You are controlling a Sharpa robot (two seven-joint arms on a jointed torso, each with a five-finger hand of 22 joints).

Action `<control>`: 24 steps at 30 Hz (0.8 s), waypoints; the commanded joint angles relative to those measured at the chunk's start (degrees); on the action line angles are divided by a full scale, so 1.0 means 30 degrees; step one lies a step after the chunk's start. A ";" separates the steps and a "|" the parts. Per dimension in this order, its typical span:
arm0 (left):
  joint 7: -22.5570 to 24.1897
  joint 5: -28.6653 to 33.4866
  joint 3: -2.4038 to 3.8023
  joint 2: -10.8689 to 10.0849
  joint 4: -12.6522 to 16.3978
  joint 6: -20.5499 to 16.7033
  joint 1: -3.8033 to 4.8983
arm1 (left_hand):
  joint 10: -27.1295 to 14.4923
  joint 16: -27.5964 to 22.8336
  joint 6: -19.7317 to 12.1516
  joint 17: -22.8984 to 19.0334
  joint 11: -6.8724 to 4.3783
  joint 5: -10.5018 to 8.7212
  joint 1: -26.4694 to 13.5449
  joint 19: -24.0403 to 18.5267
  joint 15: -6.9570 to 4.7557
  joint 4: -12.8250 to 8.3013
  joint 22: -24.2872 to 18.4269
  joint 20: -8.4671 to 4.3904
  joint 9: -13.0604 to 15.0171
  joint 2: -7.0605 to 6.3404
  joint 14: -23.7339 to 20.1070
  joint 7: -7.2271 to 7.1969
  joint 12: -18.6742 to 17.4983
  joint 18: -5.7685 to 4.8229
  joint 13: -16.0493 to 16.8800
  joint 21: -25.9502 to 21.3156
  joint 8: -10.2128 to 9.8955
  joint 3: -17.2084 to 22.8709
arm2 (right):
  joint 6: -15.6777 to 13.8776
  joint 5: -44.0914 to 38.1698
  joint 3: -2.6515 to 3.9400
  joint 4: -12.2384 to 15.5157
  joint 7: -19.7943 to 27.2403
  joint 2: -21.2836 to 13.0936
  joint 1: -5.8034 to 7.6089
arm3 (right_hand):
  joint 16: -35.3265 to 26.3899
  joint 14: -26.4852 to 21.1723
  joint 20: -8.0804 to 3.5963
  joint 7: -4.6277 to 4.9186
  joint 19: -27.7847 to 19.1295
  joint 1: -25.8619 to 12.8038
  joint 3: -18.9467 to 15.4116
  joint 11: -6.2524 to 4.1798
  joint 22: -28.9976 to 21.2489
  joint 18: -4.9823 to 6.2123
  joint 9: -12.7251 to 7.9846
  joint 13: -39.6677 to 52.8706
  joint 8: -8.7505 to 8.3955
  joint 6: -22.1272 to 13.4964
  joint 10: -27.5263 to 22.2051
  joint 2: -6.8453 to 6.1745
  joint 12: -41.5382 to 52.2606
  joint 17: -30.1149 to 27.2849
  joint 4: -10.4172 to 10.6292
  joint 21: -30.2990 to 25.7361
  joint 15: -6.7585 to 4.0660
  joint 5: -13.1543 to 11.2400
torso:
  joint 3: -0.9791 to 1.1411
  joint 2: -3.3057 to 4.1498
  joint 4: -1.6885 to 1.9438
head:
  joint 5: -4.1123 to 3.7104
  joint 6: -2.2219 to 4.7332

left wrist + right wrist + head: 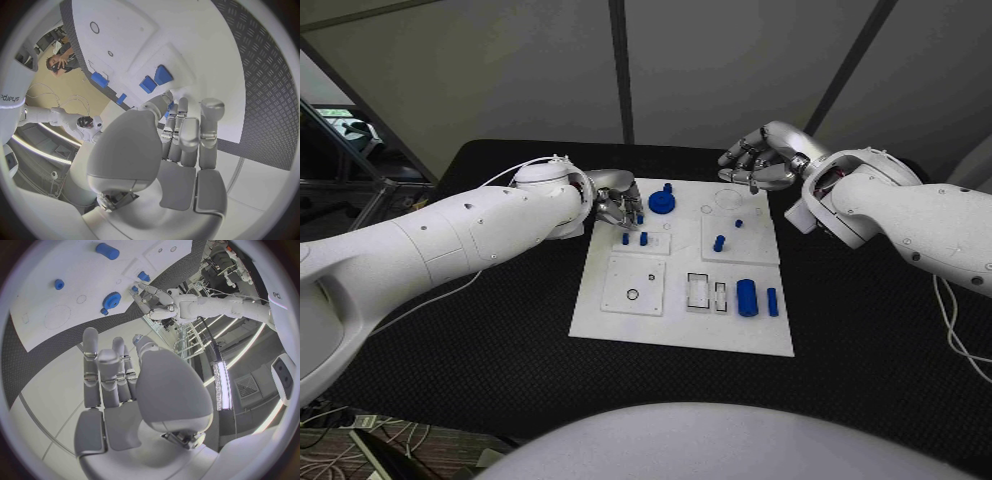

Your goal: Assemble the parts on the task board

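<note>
So one task board (678,325) was seen mid-table, with more than six blue parts counted on it, among them a gear (661,203) at 12 o'clock, two small pegs (633,239) at about 10, one peg (718,243) near the centre, plus a fat cylinder (747,298) and a thin bar (772,301) at 4. The left hand (615,205) was parked at the board's 11 o'clock edge, fingers together; whether anything was pinched couldn't be told. The right hand (759,160) was held above 1 o'clock, fingers curled, nothing gripped. No readable writing on the board.
</note>
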 commanded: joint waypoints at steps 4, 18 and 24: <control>-0.0055 0.0091 0.0012 0.0013 -0.0045 -0.0347 0.0025 | 0.0242 0.0084 -0.0711 -0.0001 -0.0097 -0.0109 0.0117 0.0027 -0.0056 -0.0085 0.1814 0.0004 -0.0205 -0.0022 0.0124 0.0012 -0.0187 -0.1358 0.0078 0.0121 -0.0121 0.0028 | 0.0029 0.0038 0.0013 0.0002 0.0100 0.0022 0.0028 | -0.0067 -0.0106 0.0001 -0.0051 -0.0050 0.0016 0.0134 0.0052 -0.0024 0.0144 -0.0010 -0.0023 0.0060 0.0042 0.0116 -0.0096 -0.0066 -0.0023 0.0013 -0.0107 0.0004 0.0111 | 0.0005 0.0003 -0.0008 | -0.0002 0.0003; 0.0004 0.0149 0.0046 -0.0228 -0.0093 -0.0773 0.0025 | 0.0325 0.0065 -0.2902 -0.0102 -0.0144 -0.0117 0.0088 -0.0011 -0.0104 -0.0111 0.1779 -0.0045 -0.0319 -0.0083 0.0106 -0.0036 -0.0439 -0.1340 0.0181 0.0014 -0.0169 -0.0098 | -0.0011 0.0038 0.0013 -0.0129 0.0077 -0.0008 0.0028 | -0.0175 -0.0118 0.0000 -0.0044 -0.0067 0.0012 0.0179 0.0060 -0.0112 0.0153 -0.0021 -0.0144 0.0052 0.0008 0.0071 -0.0136 -0.0167 -0.0079 0.0003 -0.0206 0.0008 0.0123 | -0.0002 -0.0002 0.0001 | -0.0036 0.0003; 0.0185 0.0375 0.0361 -0.0849 0.0287 -0.0977 0.0047 | 0.0007 -0.0476 -0.1331 -0.1560 -0.0018 -0.0111 0.0041 -0.0578 -0.0012 -0.0089 0.1462 0.0004 -0.0080 -0.0060 -0.0595 0.0023 -0.0715 -0.1146 0.0184 -0.1318 0.0348 -0.0137 | 0.0247 -0.0156 0.0013 -0.0351 -0.0076 -0.0094 0.0028 | -0.0462 -0.0148 0.0014 0.0019 -0.0090 0.0468 0.0648 0.0144 -0.0318 0.0181 -0.0006 -0.1285 0.0133 0.0109 -0.0478 -0.0219 -0.1578 -0.0141 -0.0262 -0.0474 0.0060 -0.0119 | -0.0013 -0.0031 0.0033 | -0.0099 0.0003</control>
